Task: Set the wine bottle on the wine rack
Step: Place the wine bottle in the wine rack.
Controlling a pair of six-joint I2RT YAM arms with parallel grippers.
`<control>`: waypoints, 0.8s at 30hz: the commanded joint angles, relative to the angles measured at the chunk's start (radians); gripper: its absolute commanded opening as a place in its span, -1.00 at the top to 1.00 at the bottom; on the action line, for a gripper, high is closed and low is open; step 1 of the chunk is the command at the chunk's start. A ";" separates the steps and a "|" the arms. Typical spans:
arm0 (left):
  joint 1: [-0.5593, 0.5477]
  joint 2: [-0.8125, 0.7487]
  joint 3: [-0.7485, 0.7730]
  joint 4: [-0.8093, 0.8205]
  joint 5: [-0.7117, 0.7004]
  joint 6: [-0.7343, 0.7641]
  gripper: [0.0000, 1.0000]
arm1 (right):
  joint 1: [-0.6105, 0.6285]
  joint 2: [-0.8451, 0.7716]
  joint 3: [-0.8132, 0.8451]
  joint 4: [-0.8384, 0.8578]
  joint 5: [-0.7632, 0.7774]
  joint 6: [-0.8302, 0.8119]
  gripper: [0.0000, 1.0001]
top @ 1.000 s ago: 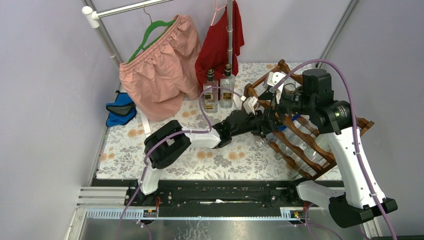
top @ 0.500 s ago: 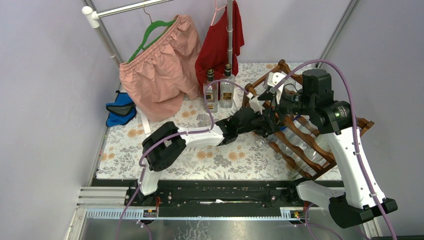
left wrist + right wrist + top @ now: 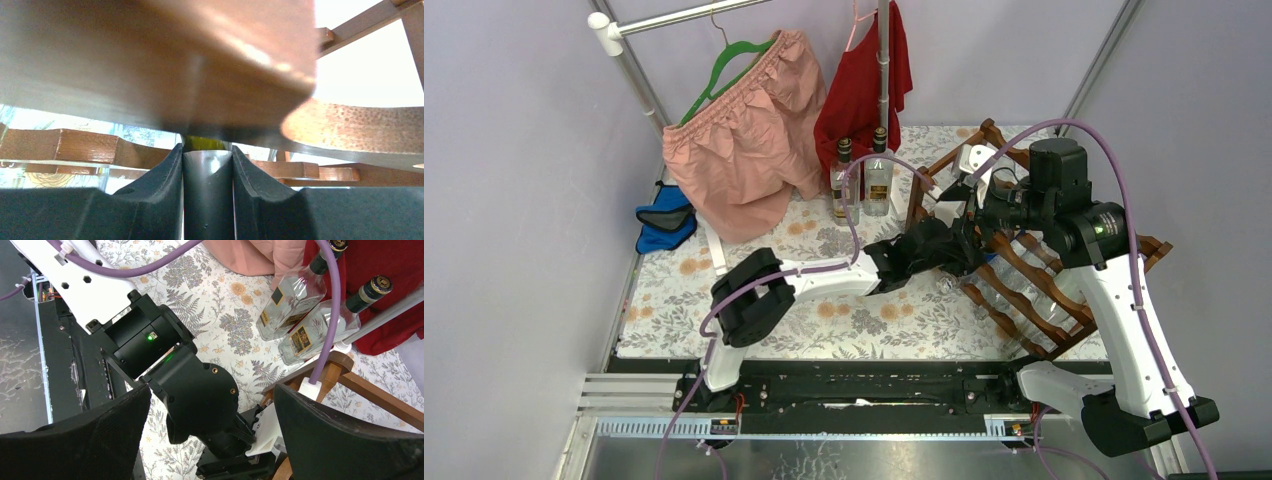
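My left gripper (image 3: 207, 165) is shut on the dark-capped neck of the wine bottle (image 3: 207, 195); green glass shows just past the cap. The neck points in under a wavy rail of the reddish-brown wine rack (image 3: 175, 65), which fills the upper part of the left wrist view. From above, the left gripper (image 3: 954, 245) sits at the rack's (image 3: 1034, 275) left side, and the bottle's body is hidden. My right gripper (image 3: 210, 395) hangs open above the left wrist, with nothing between its fingers (image 3: 100, 440).
Clear bottles (image 3: 1024, 295) lie in the rack's lower tiers. Two clear liquor bottles (image 3: 861, 180) stand behind on the floral cloth, below a red garment (image 3: 864, 85) and pink shorts (image 3: 744, 130) on a rail. A blue cloth (image 3: 664, 220) lies at the left edge.
My left arm has turned its gripper almost on the spot at the rack, still holding the bottle. The right arm has stayed where it was.
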 commanded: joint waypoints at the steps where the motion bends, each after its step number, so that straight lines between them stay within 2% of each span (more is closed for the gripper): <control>1: -0.019 -0.041 0.090 0.044 -0.108 0.110 1.00 | -0.009 -0.018 0.003 0.039 -0.029 0.015 -1.00; 16: -0.072 -0.024 0.121 0.014 -0.260 0.288 0.99 | -0.013 -0.022 -0.004 0.038 -0.033 0.016 -1.00; 24: -0.079 -0.012 0.145 -0.022 -0.263 0.317 0.93 | -0.014 -0.022 -0.005 0.038 -0.037 0.017 -1.00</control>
